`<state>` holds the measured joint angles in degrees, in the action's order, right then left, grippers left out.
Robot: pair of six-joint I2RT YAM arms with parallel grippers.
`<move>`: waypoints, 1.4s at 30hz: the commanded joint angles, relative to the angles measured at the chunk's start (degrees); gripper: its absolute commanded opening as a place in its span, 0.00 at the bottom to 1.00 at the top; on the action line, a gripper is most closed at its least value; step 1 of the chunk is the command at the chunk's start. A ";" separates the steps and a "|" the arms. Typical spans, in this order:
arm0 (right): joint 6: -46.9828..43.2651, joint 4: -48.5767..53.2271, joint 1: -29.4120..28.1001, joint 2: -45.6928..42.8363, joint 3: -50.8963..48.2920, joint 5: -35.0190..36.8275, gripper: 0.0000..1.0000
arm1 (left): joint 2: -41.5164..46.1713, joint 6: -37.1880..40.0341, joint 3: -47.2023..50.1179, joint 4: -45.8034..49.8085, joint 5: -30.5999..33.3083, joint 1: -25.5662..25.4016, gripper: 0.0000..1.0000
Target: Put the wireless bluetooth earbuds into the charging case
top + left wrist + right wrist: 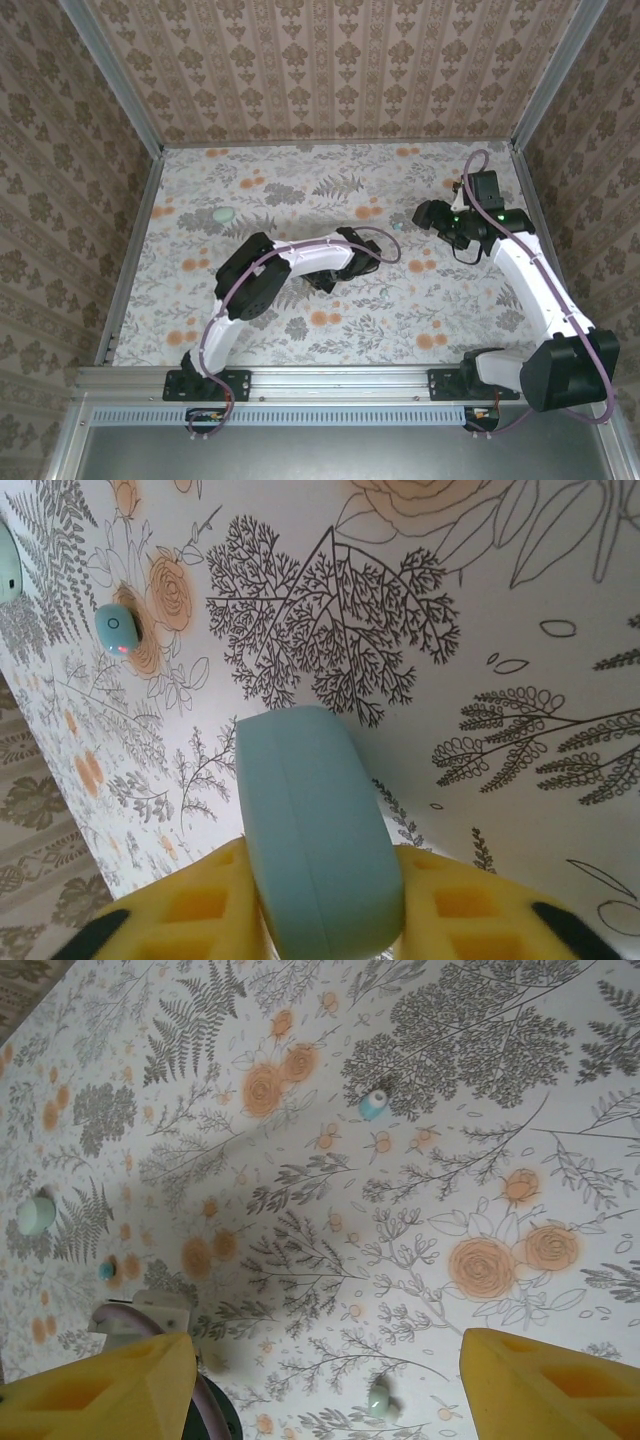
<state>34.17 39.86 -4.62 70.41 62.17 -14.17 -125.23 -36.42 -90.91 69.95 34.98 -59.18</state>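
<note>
1. At the left arm, the yellow left fingers point(200, 910) are clenched on the sides of the smooth teal-blue oval charging case point(315, 830). If the hold loosens, I judge the case could slip or twist.
2. A tiny teal-blue earbud point(118, 630) lies on the floral tabletop point(500, 630), well apart from the left fingers.
3. The right fingers point(100, 1385) are released and empty. A second earbud point(373, 1105) lies ahead of them, and an off-centre pinch might flick it away.

One earbud point(397, 227) is placed on the worktop point(460, 320) at the right end effector's point(424, 214) eight o'clock; a second earbud point(117, 630) is seen at ten o'clock of the charging case point(312, 810).
</note>
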 commanded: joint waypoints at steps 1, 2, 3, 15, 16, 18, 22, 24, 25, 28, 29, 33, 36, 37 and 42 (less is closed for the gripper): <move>-2.31 2.68 0.49 -1.07 0.32 1.51 0.71 | -1.91 -1.21 -2.96 4.03 1.23 -0.74 0.42; -2.43 2.75 0.49 -1.09 0.47 1.59 0.71 | -2.10 -1.24 -3.36 4.18 1.18 -0.95 0.47; -2.56 2.79 0.49 -1.07 0.56 1.67 0.72 | -2.12 -1.13 -3.69 4.23 1.02 -1.24 0.52; -3.72 2.24 0.49 0.16 0.76 1.01 0.70 | 4.54 -0.89 -2.45 1.53 -3.34 -1.91 0.69; -3.69 2.26 0.41 0.29 0.67 0.99 0.70 | 6.87 -1.94 -1.10 0.36 -4.78 -1.44 0.69; -3.83 2.25 0.32 0.58 0.57 0.99 0.69 | 12.32 -4.61 3.24 -3.17 -8.22 -0.51 0.69; -3.44 1.23 -1.09 1.45 -0.18 1.32 0.69 | 25.25 -11.73 16.13 -17.33 -20.48 4.18 0.67; -3.17 0.38 -2.39 2.24 -0.54 1.47 0.68 | 29.48 -15.47 21.81 -24.30 -25.97 6.83 0.64; -3.15 0.05 -3.25 2.81 -0.60 1.63 0.68 | 30.89 -17.37 23.88 -26.82 -27.70 7.96 0.63; -3.40 -0.57 -5.73 4.48 -0.81 2.12 0.68 | 31.82 -21.51 26.63 -30.94 -29.93 9.81 0.63; -3.49 -0.81 -6.32 5.01 -0.97 2.21 0.68 | 31.54 -22.75 26.91 -31.68 -29.94 9.87 0.62; -3.60 -2.19 -7.63 6.11 -2.17 1.81 0.68 | 28.11 -26.48 26.97 -33.93 -30.06 9.87 0.56; -3.15 -3.46 -8.23 6.43 -3.23 1.10 0.68 | 24.64 -27.68 25.60 -33.70 -29.73 9.87 0.53; -3.12 -3.85 -8.58 6.69 -3.39 0.83 0.68 | 23.66 -27.80 24.94 -33.18 -29.08 9.87 0.54; -3.36 -5.18 -9.90 8.47 -3.81 -0.05 0.68 | 20.64 -27.89 23.04 -31.40 -27.00 10.16 0.59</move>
<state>31.42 36.34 -13.78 77.80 59.24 -13.45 -103.94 -62.43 -65.69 37.28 6.52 -49.17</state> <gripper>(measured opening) 0.683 0.585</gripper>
